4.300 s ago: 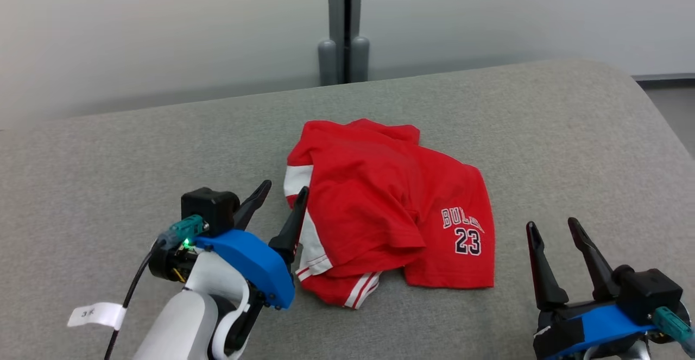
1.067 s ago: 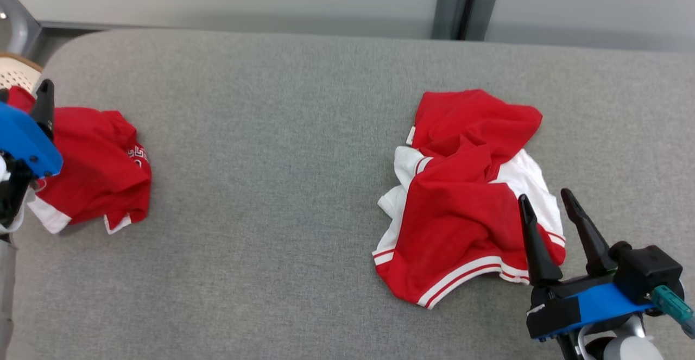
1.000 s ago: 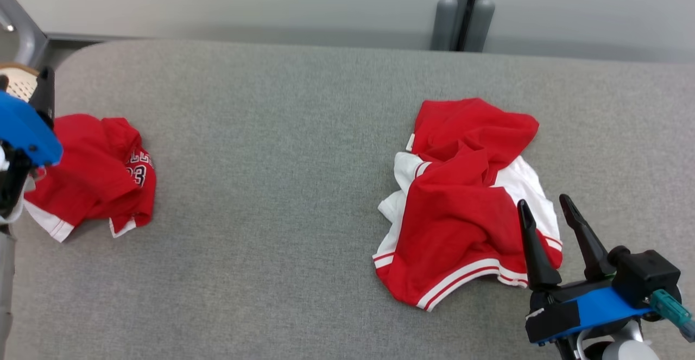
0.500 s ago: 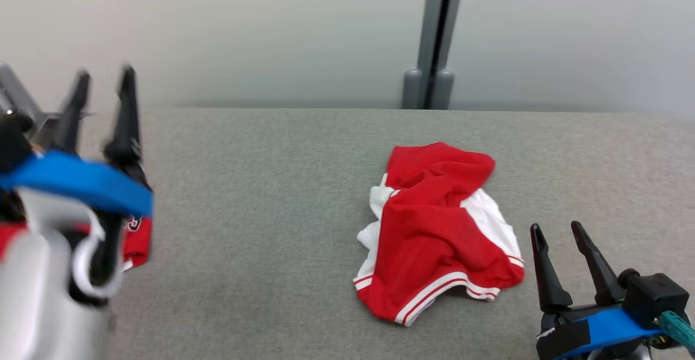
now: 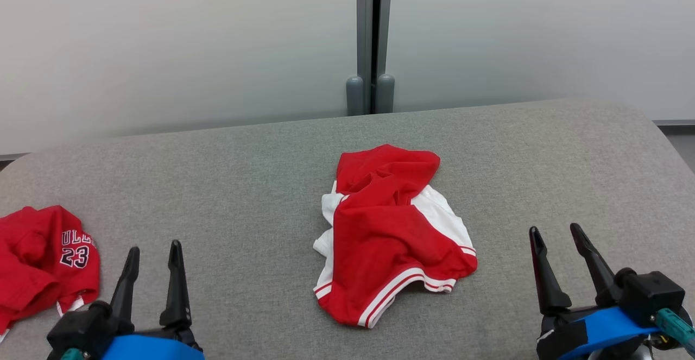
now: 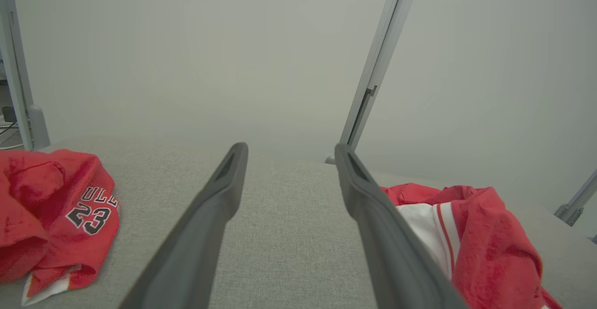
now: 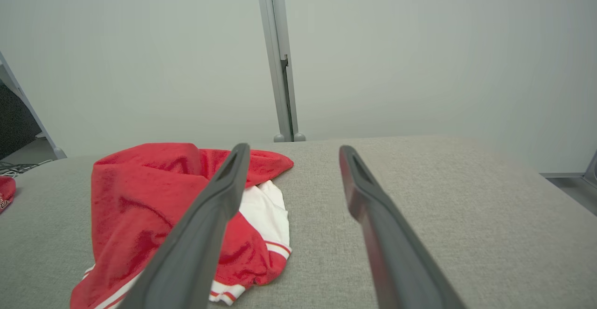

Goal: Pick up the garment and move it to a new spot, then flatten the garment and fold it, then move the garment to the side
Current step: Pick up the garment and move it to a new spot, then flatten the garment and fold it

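Black-fingered grippers, both wide open and empty. We have the left gripper (image 5: 155, 247) well above the bench's (image 5: 244, 186) near edge toward its left end, and the right gripper (image 5: 554, 229) at the same edge toward the right end. Both point at the back edge, and neither touches cloth

The red-and-white garment (image 5: 388, 235) sits mid-bench between the two grippers, a bit further back and nearer the right one. It's crumpled, with a red layer lapped over white and the striped hem facing the near edge. In the right wrist view it lies left of that gripper's fingers, partly behind one

The numbered red garment (image 5: 43, 257) is bunched at the bench's left end, near the left gripper but apart from it. To us it looks already set aside, though more heaped than neatly folded

Our read on the step: the start of the pick-up on the mid-bench piece, with nothing grasped yet

What the next move needs:
- arms go forward and inward, fingers tilted down onto the cloth
- the striped hem looks like the cleanest handle, so take it at two well-separated points
- press into the upholstery enough to pinch fabric, not skate over it
- expect several layers in the pinch, since the cloth is soft and will sag and unfurl on the lift
- the bare stretch left of centre is our pick for the drop spot, clear of the numbered piece
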Controlling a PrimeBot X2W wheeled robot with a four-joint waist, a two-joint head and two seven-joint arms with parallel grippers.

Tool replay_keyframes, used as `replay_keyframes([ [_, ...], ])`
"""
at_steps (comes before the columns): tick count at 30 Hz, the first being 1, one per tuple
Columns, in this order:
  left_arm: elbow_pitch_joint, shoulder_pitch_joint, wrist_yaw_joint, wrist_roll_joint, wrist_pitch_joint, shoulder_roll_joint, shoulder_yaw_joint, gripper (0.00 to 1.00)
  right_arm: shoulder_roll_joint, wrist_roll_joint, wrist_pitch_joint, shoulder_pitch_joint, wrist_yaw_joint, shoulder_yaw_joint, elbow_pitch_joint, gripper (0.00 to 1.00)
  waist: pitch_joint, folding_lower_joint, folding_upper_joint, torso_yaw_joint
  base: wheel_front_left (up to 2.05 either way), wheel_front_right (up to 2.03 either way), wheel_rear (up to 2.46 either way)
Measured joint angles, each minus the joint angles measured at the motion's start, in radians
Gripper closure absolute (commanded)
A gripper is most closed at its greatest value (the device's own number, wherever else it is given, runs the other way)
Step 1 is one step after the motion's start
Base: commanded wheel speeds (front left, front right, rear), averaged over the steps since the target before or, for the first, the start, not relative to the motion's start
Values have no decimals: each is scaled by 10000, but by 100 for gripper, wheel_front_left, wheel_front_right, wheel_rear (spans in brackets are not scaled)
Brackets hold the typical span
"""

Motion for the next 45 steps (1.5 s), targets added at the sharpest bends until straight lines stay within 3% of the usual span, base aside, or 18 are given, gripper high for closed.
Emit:
replay_keyframes([
  [10, 125, 763, 558, 384, -10, -46, -159, 0, 2, -73, 349, 314, 0, -31, 130, 0, -91, 1, 0, 33, 0, 0, 0],
  [30, 276, 580, 533, 380, -71, 8, -215, 0, 2, -130, 468, 355, 0, 136, 328, 0, -135, 1, 0, 306, 0, 0, 0],
  [35, 142, 554, 606, 374, 79, -12, -291, 0, 0, -435, 890, 280, 0, 635, 453, 0, -37, 1, 0, 381, 0, 0, 0],
  [45, -211, 334, 633, 351, 219, 10, -378, 0, 4, -1281, 2165, -1008, 0, 1944, 2828, 0, 431, 2, 0, 755, 0, 0, 0],
])
